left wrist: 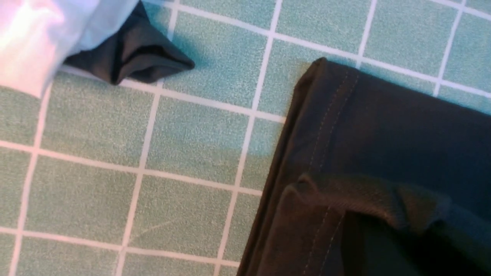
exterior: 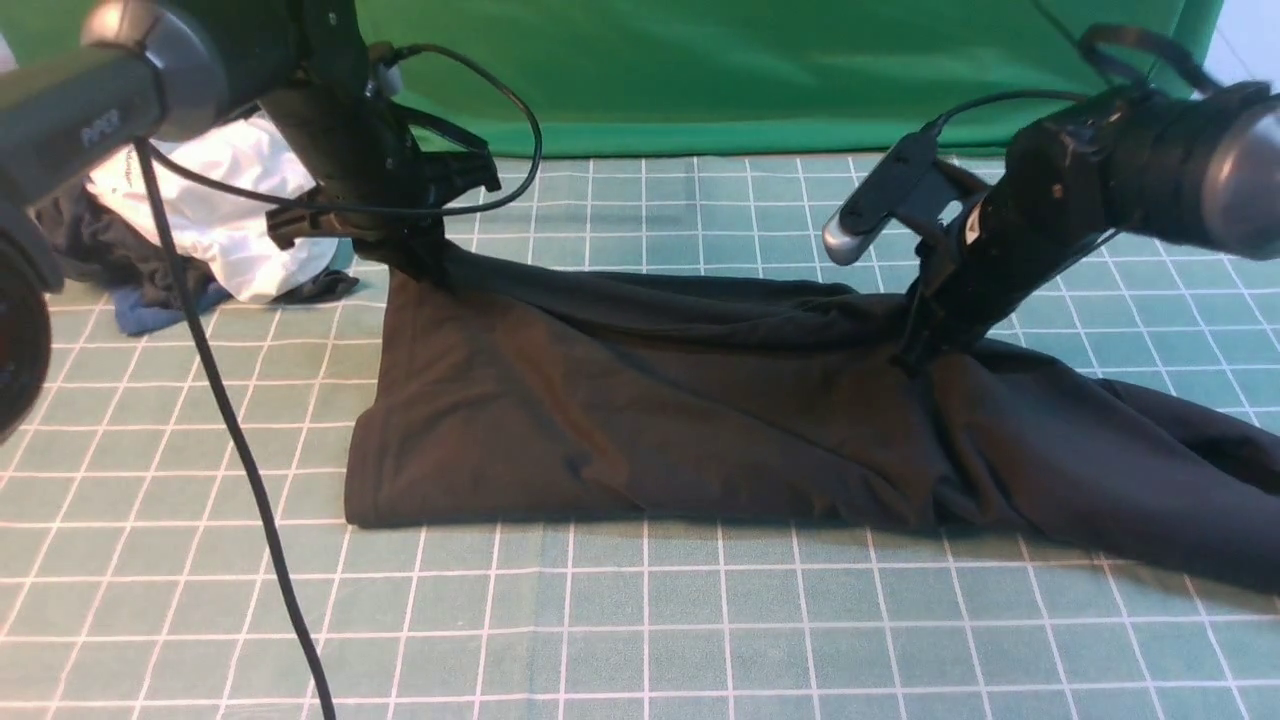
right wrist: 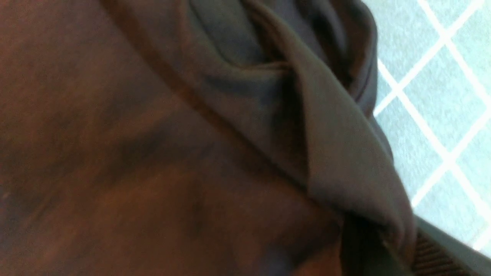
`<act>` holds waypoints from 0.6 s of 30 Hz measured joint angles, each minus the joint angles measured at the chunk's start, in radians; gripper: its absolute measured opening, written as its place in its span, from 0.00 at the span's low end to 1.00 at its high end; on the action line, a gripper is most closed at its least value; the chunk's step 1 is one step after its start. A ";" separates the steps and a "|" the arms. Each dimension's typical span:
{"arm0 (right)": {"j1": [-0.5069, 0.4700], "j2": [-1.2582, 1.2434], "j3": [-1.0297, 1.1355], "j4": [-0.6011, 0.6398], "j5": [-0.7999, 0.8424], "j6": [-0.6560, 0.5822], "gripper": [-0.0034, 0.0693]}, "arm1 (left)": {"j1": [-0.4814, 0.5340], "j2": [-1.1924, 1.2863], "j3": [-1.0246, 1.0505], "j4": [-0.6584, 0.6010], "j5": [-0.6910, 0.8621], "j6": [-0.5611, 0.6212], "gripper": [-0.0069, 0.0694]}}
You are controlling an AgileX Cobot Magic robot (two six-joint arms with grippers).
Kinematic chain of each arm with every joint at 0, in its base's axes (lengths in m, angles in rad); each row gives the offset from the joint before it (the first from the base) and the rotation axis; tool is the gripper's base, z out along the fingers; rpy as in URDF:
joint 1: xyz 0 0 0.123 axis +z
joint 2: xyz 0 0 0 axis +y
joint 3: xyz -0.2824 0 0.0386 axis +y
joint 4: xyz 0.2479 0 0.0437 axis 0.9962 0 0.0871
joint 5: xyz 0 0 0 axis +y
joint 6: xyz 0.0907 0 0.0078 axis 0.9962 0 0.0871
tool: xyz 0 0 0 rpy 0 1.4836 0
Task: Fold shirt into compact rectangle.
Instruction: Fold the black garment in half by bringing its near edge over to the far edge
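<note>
A green backdrop (exterior: 800, 80) hangs behind a teal mat (exterior: 640, 620) ruled in white squares. On it the shirt (exterior: 650, 420) lies as a long dark band with a straight near edge; its right end trails off in loose ridges. Its far left corner is drawn up to the left gripper (exterior: 415, 245), which is pinched closed on the cloth. The right gripper (exterior: 922, 352) sits sunk in a bunch of fabric at the far edge; its jaws are hidden, so I cannot tell whether they grip or have let go.

The main risk, I judge, is an uneven release; if one side drops before the other, the far edge falls askew and the fold loses its straight line. The ridges gathered by the right gripper could be pressed in as creases. The white garment (exterior: 230, 210) and the heap of dark clothes (exterior: 140, 300) lie just beside the left gripper and could be snagged. The cable (exterior: 230, 430) hangs near the shirt's left end and could drag it.
</note>
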 joint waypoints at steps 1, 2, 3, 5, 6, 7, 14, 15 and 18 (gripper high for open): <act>-0.001 0.001 0.000 0.000 -0.003 0.000 0.22 | 0.000 0.000 0.000 0.001 0.000 0.000 0.15; -0.001 0.002 0.000 -0.001 -0.023 0.004 0.31 | 0.000 0.003 0.000 0.011 -0.004 0.000 0.18; -0.001 0.002 0.000 -0.001 -0.025 0.006 0.34 | 0.000 0.003 0.000 0.016 -0.005 0.000 0.19; -0.001 -0.004 -0.009 -0.002 -0.036 0.015 0.50 | 0.000 0.003 -0.008 0.054 -0.026 0.000 0.27; -0.002 -0.008 -0.013 -0.002 -0.036 0.018 0.53 | 0.001 0.003 -0.019 0.077 -0.026 0.000 0.32; -0.003 -0.016 -0.021 -0.002 -0.029 0.026 0.56 | 0.002 0.003 -0.034 0.096 -0.023 0.000 0.36; -0.007 -0.108 -0.092 -0.003 0.038 0.114 0.59 | 0.002 0.000 -0.218 0.107 0.128 0.034 0.51; -0.007 -0.117 -0.096 -0.003 0.049 0.125 0.56 | 0.001 -0.001 -0.231 0.069 0.153 0.065 0.50; -0.008 -0.163 -0.103 -0.003 0.106 0.153 0.32 | -0.032 -0.005 -0.245 -0.057 0.209 0.177 0.35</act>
